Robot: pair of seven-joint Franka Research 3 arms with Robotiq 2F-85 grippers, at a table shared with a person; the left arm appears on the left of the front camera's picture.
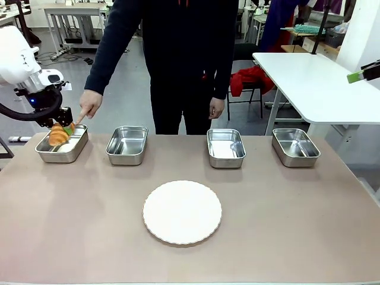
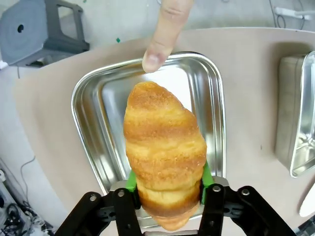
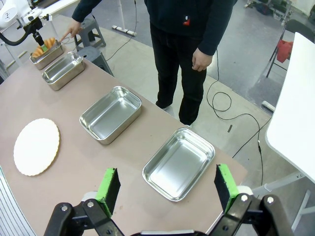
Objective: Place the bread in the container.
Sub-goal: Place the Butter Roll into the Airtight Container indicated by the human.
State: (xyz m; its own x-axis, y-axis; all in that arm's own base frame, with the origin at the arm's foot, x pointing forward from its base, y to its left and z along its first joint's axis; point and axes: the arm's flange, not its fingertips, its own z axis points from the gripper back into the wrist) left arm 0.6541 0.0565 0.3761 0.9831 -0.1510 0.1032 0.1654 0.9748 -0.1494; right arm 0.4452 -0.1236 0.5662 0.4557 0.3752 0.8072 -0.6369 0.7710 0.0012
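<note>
My left gripper is shut on the croissant, holding it just over the far-left steel tray. In the left wrist view the golden, ridged croissant sits clamped between the green pads above that tray. A person's finger points at the tray's far rim; the same hand shows in the front view. My right gripper is open, raised high over the right end of the table, and its green tip shows at the upper right of the front view.
Three more identical steel trays line the far side of the table. A round white scalloped plate lies at the table's middle front. The person stands behind the table; a white table is at the back right.
</note>
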